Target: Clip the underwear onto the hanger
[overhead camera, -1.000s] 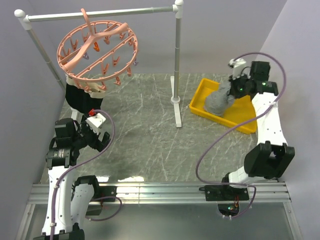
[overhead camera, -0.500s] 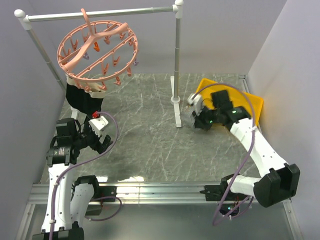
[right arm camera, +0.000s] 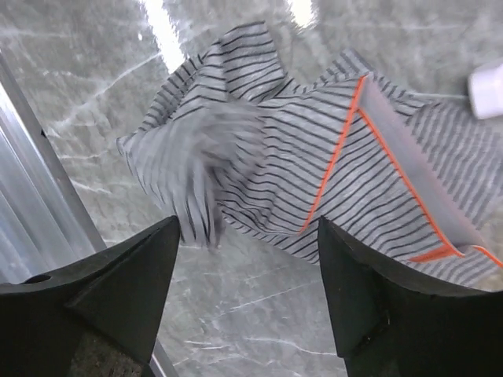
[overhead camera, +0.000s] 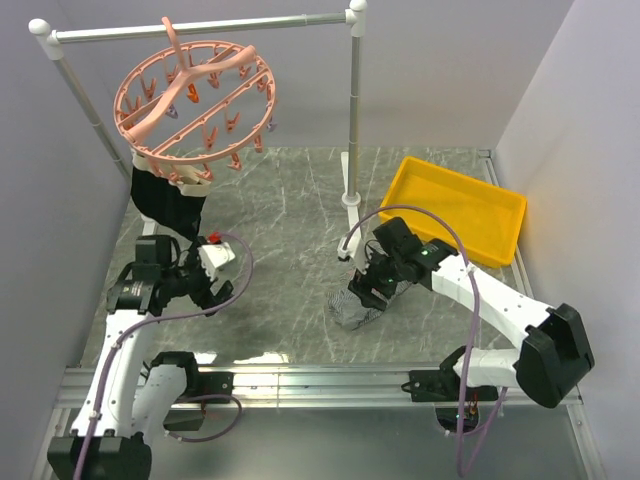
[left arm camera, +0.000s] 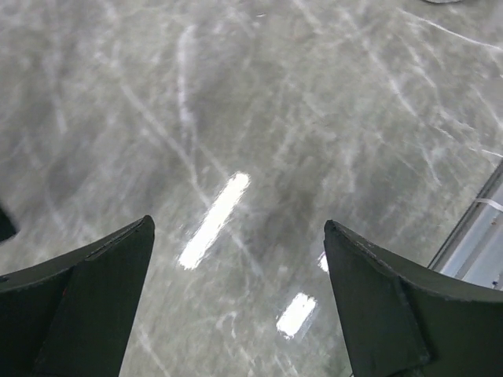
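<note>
grey striped underwear (right arm camera: 267,157) | crumpled on table (overhead camera: 280,250) | right hand (right arm camera: 247,228) spread above

The grey striped underwear (overhead camera: 353,312) lies crumpled on the table (overhead camera: 280,260), its orange piping showing. The round pink hanger (overhead camera: 195,100) hangs tilted by its hook (overhead camera: 168,35), small clips (overhead camera: 232,125) dangling.

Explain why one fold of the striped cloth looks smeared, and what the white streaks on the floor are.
Right wrist view: one fold of the underwear is smeared, probably motion blur, the rest sharp. Left wrist view: white streaks are lamp glare on the glossy table. Top external view: a glare patch near its front edge.
</note>
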{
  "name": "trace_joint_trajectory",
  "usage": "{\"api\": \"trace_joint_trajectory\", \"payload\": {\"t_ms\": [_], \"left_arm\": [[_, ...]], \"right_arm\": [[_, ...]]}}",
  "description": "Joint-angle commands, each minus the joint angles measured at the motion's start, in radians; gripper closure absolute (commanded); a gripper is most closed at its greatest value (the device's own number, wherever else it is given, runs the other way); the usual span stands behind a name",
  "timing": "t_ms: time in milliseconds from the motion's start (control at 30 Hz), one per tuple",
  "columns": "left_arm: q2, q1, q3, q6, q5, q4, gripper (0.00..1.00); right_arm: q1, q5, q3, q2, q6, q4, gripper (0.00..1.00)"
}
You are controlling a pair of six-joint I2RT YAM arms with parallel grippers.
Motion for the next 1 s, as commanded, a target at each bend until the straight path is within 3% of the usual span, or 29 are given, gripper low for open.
{"api": "trace_joint_trajectory", "payload": {"t_ms": [0,233,367,467,667,767,967], "left_arm": [[0.03,-0.081,-0.007,-0.011,-0.017,0.066,0.05],[0.16,-0.264,0.006,-0.121,-0.049,0.218,0.05],[0.244,-0.453,0.031,-0.233,-0.171,0.342,0.07],[0.313,-0.56,0.058,-0.312,-0.188,0.425,0.07],[0.511,-0.758,0.21,-0.376,-0.23,0.442,0.07],[0.635,-0.8,0.343,-0.446,-0.219,0.434,0.1],[0.737,-0.858,0.393,-0.491,-0.253,0.565,0.1]], "right_arm": [[-0.012,0.014,0.028,-0.085,0.037,0.058,0.22],[-0.267,-0.079,0.013,-0.073,0.002,0.012,0.25],[-0.447,-0.102,0.039,-0.021,-0.059,-0.048,0.27],[-0.526,-0.084,0.049,0.006,-0.073,-0.06,0.27],[-0.617,-0.004,0.057,0.094,-0.027,-0.005,0.3],[-0.641,-0.013,0.082,0.166,0.035,0.016,0.34],[-0.64,-0.016,0.129,0.256,0.16,0.102,0.39]]}}
